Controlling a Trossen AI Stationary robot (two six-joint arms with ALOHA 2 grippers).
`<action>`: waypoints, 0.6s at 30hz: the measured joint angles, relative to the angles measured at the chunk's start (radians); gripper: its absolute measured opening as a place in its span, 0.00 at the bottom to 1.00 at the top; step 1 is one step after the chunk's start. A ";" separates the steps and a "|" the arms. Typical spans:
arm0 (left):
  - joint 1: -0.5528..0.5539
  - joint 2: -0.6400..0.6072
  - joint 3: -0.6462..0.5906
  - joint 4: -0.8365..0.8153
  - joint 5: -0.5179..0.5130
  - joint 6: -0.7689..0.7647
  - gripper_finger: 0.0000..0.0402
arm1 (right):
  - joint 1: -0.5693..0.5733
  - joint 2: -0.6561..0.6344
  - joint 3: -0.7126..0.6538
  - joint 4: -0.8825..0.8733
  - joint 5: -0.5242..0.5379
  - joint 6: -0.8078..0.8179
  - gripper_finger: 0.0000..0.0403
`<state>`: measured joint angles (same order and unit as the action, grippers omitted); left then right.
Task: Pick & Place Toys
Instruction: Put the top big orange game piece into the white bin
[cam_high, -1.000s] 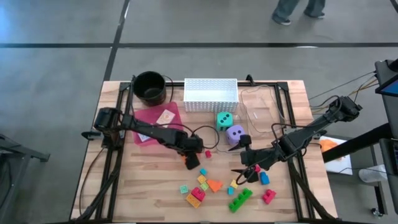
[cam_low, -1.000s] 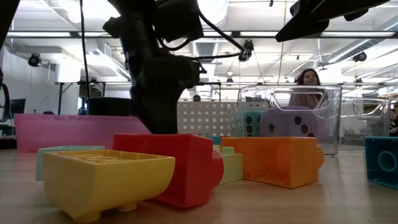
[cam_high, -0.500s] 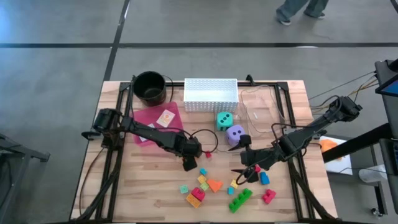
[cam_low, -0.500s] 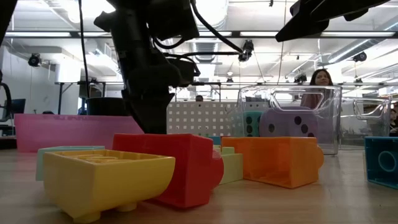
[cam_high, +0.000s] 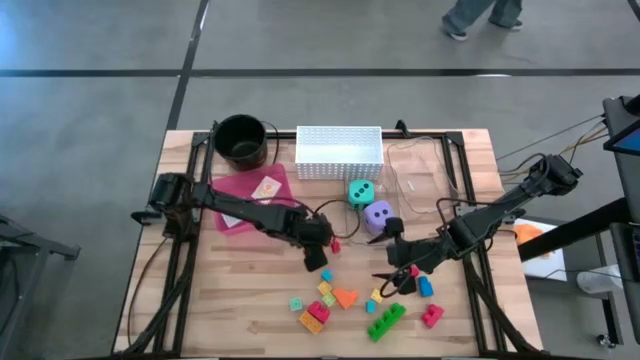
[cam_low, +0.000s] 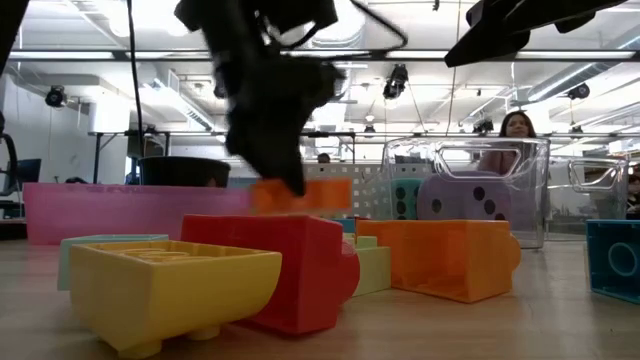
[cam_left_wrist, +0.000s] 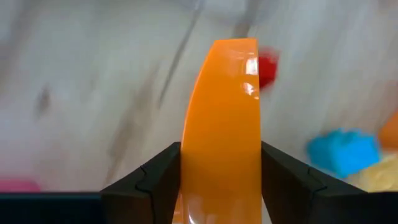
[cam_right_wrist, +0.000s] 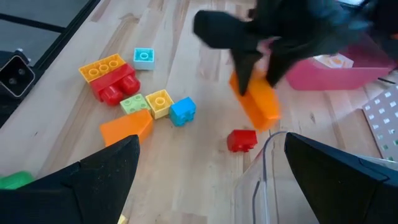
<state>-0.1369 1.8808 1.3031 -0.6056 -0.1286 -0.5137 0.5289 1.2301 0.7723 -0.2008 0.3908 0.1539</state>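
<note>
We see an orange block (cam_left_wrist: 224, 124) clamped between the left gripper (cam_right_wrist: 255, 65)'s fingers (cam_left_wrist: 155, 180), its jaws closed partway onto the block's sides. In the low view the orange block (cam_low: 300, 195) hangs clear of the table (cam_high: 230, 300), above the red block (cam_low: 290, 265) of the toy pile. Relative to that pile of bright blocks (cam_high: 330, 300), the held piece sits on the side toward the pink tray (cam_high: 245, 190), with a small red block (cam_right_wrist: 241, 140) just beside it. Our right gripper (cam_high: 392, 280) waits with jaws wide apart and empty, on the pile's other side, near the purple die (cam_high: 378, 214) and teal die (cam_high: 360, 192).
</note>
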 joint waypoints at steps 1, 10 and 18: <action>0.014 -0.002 0.019 0.000 -0.005 0.015 0.49 | 0.000 0.000 0.000 0.000 0.000 0.000 0.99; 0.232 -0.004 0.251 -0.050 -0.075 0.251 0.45 | 0.000 0.000 0.000 0.002 0.000 -0.001 0.99; 0.480 -0.004 0.361 -0.042 -0.075 0.439 0.45 | 0.000 0.000 0.000 0.001 0.000 -0.008 0.99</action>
<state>0.3435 1.8767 1.6642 -0.6477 -0.2034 -0.0749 0.5293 1.2301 0.7723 -0.1997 0.3904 0.1458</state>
